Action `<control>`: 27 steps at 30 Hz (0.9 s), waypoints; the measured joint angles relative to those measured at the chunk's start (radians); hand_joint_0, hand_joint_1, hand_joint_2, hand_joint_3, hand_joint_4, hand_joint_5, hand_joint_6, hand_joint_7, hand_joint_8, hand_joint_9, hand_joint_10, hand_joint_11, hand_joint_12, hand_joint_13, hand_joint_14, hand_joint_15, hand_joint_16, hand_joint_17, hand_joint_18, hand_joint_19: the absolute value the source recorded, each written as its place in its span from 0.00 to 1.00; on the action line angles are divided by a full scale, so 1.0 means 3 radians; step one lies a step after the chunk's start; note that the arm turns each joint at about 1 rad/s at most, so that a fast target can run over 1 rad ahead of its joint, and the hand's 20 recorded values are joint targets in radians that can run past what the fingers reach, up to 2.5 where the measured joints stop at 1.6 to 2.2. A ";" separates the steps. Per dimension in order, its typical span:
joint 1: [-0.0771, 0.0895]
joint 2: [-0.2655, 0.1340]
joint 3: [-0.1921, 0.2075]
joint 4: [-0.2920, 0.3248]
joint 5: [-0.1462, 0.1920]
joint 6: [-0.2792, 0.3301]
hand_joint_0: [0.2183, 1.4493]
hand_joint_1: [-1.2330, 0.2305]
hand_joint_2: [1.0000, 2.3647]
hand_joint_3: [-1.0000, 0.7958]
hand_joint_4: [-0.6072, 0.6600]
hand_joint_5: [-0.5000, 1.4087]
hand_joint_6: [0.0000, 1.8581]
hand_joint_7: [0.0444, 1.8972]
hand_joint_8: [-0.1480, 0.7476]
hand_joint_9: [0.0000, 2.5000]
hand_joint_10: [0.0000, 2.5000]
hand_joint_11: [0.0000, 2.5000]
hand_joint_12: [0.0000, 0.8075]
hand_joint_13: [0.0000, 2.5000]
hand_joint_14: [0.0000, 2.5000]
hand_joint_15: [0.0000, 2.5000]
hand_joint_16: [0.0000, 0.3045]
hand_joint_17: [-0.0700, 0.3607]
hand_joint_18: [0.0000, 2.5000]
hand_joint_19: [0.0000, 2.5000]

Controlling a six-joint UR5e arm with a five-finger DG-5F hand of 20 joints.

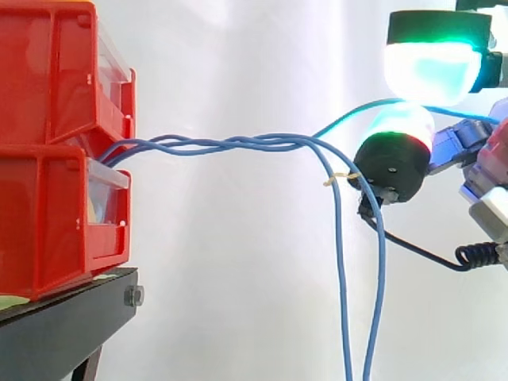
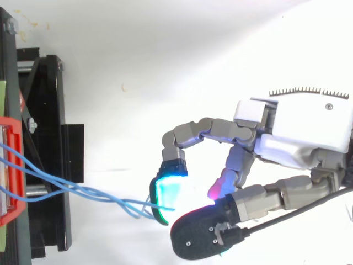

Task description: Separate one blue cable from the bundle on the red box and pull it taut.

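Presently logged, for your check.
Item 1: hand (image 2: 298, 132), entering side view from 3 o'clock; two glowing pads (image 1: 432, 67) pinched one blue cable (image 1: 349, 117), likely to lift that strand clear of bundle (image 1: 222, 145).
Item 2: bundle left red box (image 1: 48, 206) at 9 o'clock, twisted; other strands dropped toward 6 o'clock past pale tie (image 1: 337, 179).
Item 3: pinched strand curved, judged not yet taut.
Room: you had open space toward 3 o'clock; black stand (image 1: 55, 325) edge at 7 o'clock, well apart.
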 measured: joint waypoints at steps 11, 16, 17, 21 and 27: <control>0.0000 0.0001 0.0000 0.0000 0.0001 0.0000 0.31 0.41 0.01 0.43 0.52 0.25 0.37 0.71 0.65 0.58 0.00 0.10 0.52 0.43 0.00 0.07 0.17 0.43 0.42 0.20; 0.0000 0.0001 0.0000 0.0000 0.0001 0.0000 0.31 0.43 0.01 0.42 0.52 0.25 0.37 0.71 0.65 0.58 0.00 0.10 0.51 0.42 0.00 0.08 0.17 0.43 0.42 0.21; 0.0000 0.0001 0.0000 0.0000 0.0001 0.0000 0.31 0.44 0.01 0.41 0.52 0.25 0.37 0.70 0.65 0.57 0.00 0.10 0.50 0.41 0.00 0.08 0.17 0.43 0.41 0.21; 0.0000 0.0000 0.0000 0.0000 0.0001 -0.0001 0.31 0.46 0.01 0.40 0.53 0.24 0.38 0.69 0.65 0.56 0.00 0.11 0.50 0.40 0.00 0.09 0.17 0.43 0.40 0.22; 0.0000 0.0000 0.0000 0.0000 0.0001 -0.0015 0.31 0.47 0.01 0.40 0.54 0.24 0.40 0.67 0.65 0.56 0.00 0.14 0.49 0.40 0.00 0.10 0.16 0.42 0.40 0.23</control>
